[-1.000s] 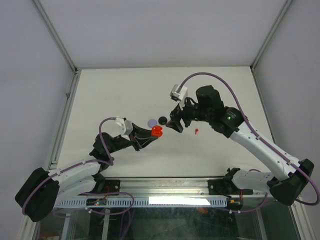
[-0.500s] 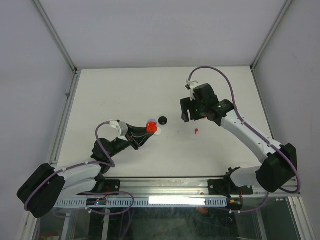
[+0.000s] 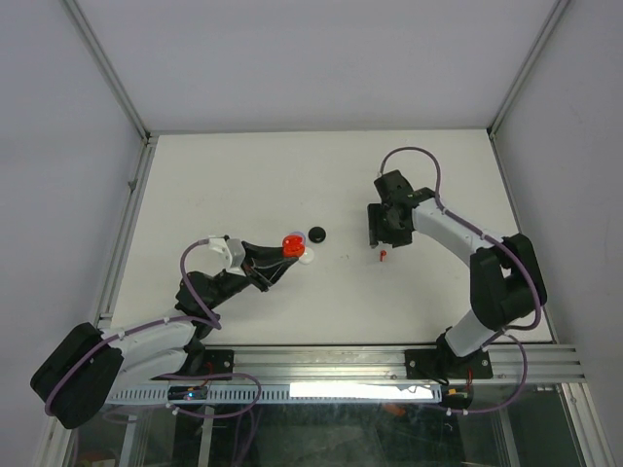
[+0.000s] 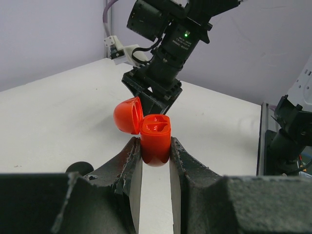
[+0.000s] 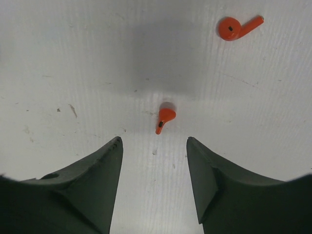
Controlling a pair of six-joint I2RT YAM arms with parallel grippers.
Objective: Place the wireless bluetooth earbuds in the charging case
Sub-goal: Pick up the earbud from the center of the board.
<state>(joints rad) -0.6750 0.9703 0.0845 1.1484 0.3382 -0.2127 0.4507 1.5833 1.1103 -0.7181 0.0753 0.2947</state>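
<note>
Nearest the arm bases, the left gripper (image 4: 155, 148) was clenched on the body of the small glossy red plastic charging case (image 4: 156, 139). It held the case upright, apparently lifted off the white table (image 3: 224, 185). The hinged domed lid (image 4: 127, 115) was swung open to one side, and the moulded sockets faced up.

Farther out, well apart from the case, lay two tiny red stemmed plastic earbuds (image 3: 383, 256). The right gripper (image 5: 152, 144) hung over them pointing down, its fingers spread and holding nothing. In the wrist view, the nearer earbud (image 5: 165, 118) sat just ahead of the gap between those fingers. It lay slightly right of the gap's centre line, with its stem running back toward the gripper. The second earbud (image 5: 237, 27) lay farther ahead and to the right, stem angled away.

By this layout the right arm was much the nearer to both, and a short advance would likely bracket the first one.
</note>
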